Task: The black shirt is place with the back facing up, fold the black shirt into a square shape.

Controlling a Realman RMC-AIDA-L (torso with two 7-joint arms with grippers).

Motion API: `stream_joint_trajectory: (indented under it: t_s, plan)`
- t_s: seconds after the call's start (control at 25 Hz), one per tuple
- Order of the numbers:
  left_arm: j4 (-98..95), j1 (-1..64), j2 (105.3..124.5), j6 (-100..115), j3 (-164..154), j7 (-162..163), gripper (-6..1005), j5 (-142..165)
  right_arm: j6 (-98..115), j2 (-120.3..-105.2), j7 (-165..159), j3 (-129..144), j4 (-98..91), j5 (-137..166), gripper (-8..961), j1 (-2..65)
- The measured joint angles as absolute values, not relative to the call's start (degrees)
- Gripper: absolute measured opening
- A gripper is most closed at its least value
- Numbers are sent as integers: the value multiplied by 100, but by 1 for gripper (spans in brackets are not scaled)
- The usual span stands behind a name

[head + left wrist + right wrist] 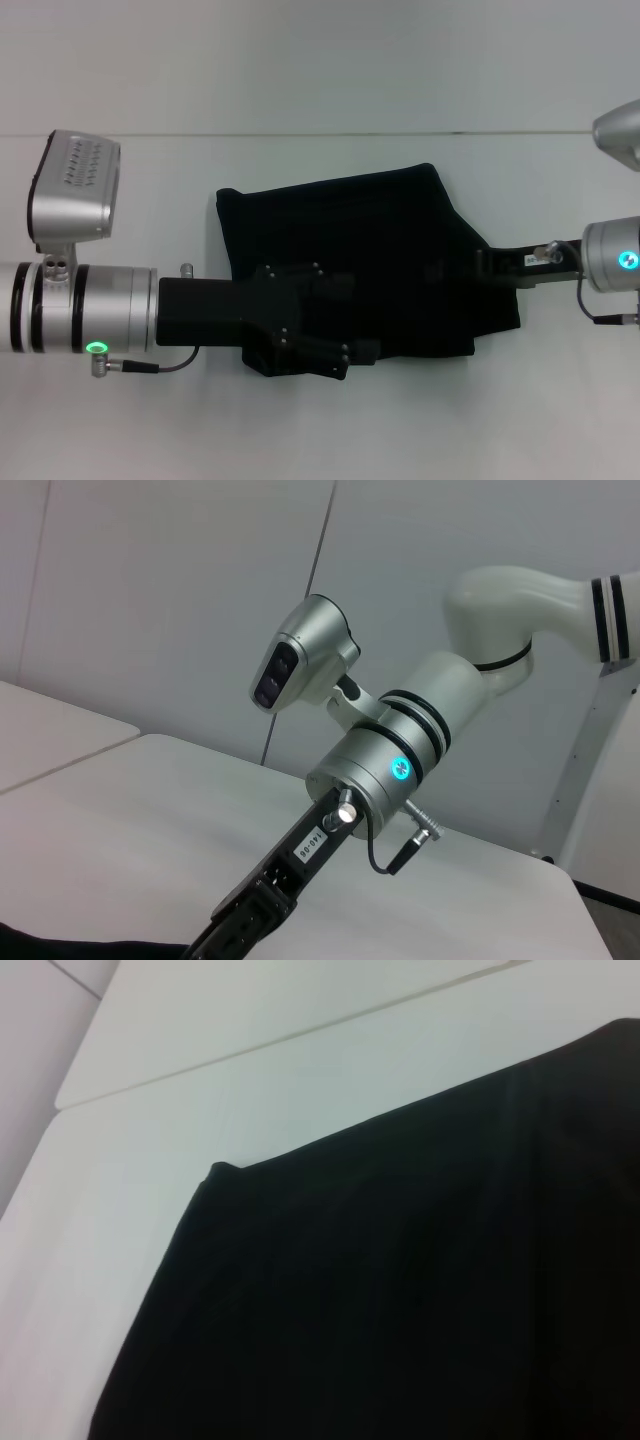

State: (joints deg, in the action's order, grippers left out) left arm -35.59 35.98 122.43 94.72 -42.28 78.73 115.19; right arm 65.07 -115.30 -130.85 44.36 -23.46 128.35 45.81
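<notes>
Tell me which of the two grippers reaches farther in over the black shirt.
The left gripper: it lies well in over the black shirt, while the right gripper only reaches over the shirt's right part.

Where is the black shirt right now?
In the head view the black shirt lies spread mostly flat in the middle of the white table, between the two arms: the left gripper is over its near-left part and the right gripper over its right part.
</notes>
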Motion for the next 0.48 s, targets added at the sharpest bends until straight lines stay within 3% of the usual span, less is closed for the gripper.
stream_joint_trajectory:
  t_s: [0.4, 0.48]
  plan:
    - [-3554, 3606, 12228, 9450, -4227, 7870, 947, 11518, 6493, -11634, -13045, 4381, -2403, 12809, 409, 4584]
    - [-3551, 3606, 12233, 9441, -4227, 7870, 948, 11521, 6493, -11635, -12977, 4369, -2404, 12770, 366, 4572]
